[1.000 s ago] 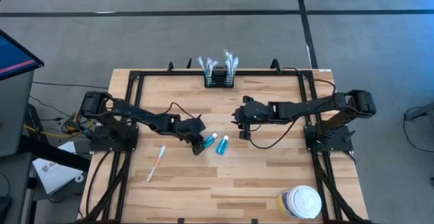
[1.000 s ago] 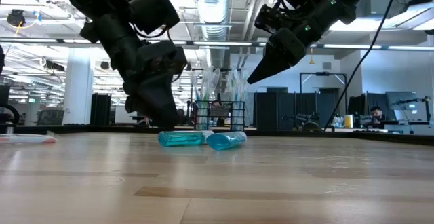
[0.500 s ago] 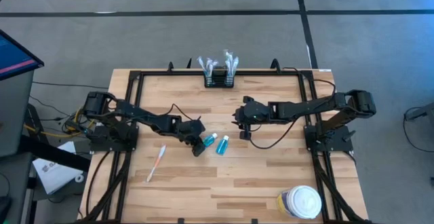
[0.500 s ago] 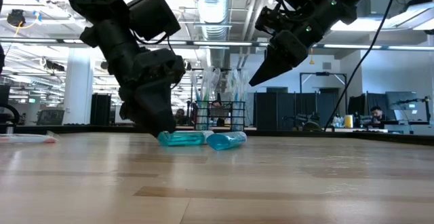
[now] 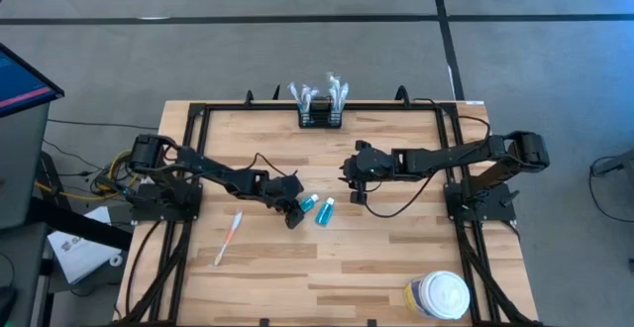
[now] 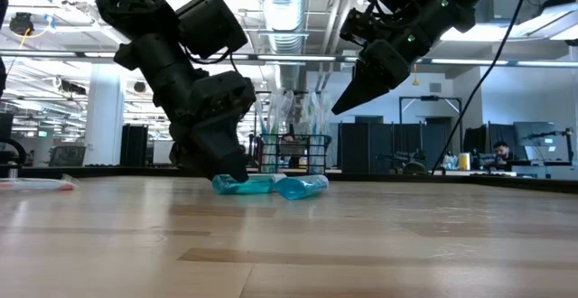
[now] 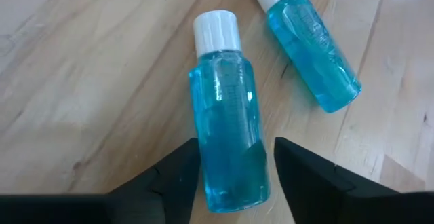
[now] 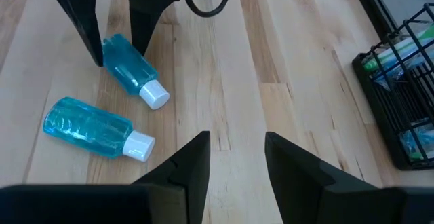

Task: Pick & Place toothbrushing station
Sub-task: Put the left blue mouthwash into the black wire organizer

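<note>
On your table you have two small blue bottles with white caps, one toothbrush, one round jar with a white lid, and one black holder.

The first blue bottle [image 5: 307,204] lies near the middle of the table. The second blue bottle [image 5: 325,211] lies just beside it, apart from it and at a different angle, on the side of the right arm. The toothbrush [image 5: 229,238] lies alone on the wood nearer to the left arm. The jar [image 5: 437,295] stands at the table corner on the right arm's side, far from the holder. The toothbrushing station [image 5: 321,116], your black open-topped holder, stands at the middle of the far edge of the table, with some wrapped items standing in it. No gripper is near it.

The left gripper [image 7: 234,161] is low at the table, its jaws wide, one finger on each side of the lower part of the first blue bottle. You cannot tell if the fingers touch the bottle. The right gripper [image 5: 355,186] hangs above the table beside the two bottles, jaws apart and holding nothing.

Compared with one second ago, the left gripper has moved a little toward the first bottle and opened slightly more. The right arm, both bottles, the toothbrush, the jar and the station have not moved.
</note>
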Controlling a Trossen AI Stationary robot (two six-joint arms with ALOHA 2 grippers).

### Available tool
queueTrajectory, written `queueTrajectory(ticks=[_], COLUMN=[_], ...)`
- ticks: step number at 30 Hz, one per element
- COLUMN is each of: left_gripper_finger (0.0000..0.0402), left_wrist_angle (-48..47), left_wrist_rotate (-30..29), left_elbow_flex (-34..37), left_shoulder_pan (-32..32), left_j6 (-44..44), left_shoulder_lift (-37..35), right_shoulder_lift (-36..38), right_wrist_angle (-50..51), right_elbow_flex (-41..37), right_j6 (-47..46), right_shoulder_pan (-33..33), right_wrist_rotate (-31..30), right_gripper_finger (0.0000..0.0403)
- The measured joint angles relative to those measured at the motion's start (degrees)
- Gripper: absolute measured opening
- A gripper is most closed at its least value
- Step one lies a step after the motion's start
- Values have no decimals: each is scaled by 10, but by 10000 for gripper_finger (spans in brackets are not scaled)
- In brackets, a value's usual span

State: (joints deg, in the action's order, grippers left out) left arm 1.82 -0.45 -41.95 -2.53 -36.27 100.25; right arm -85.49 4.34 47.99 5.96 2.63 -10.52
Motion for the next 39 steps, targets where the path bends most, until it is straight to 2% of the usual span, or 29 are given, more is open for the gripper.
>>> queueTrajectory(ticks=[9, 18, 28, 35, 39], left_gripper_finger=[99, 86, 81, 81, 81], left_wrist_angle=[-1, -5, 11, 21, 25], left_wrist_rotate=[2, 16, -60, -142, -187], left_elbow_flex=[1, 6, 5, 4, 9], left_shoulder_pan=[-5, -7, -7, -10, -18], left_j6=[-3, -3, 30, 68, 90], left_shoulder_lift=[1, -36, -105, -145, -177], right_shoulder_lift=[0, 0, 0, 0, 0], right_wrist_angle=[0, 0, -32, -110, -136], right_elbow_flex=[0, 0, 0, 0, 0], right_j6=[0, -18, -54, -72, -87], right_shoulder_pan=[0, 0, 0, 0, 0], right_wrist_rotate=[0, 0, 34, 90, 92], right_gripper_finger=[131, 131, 131, 131, 131])
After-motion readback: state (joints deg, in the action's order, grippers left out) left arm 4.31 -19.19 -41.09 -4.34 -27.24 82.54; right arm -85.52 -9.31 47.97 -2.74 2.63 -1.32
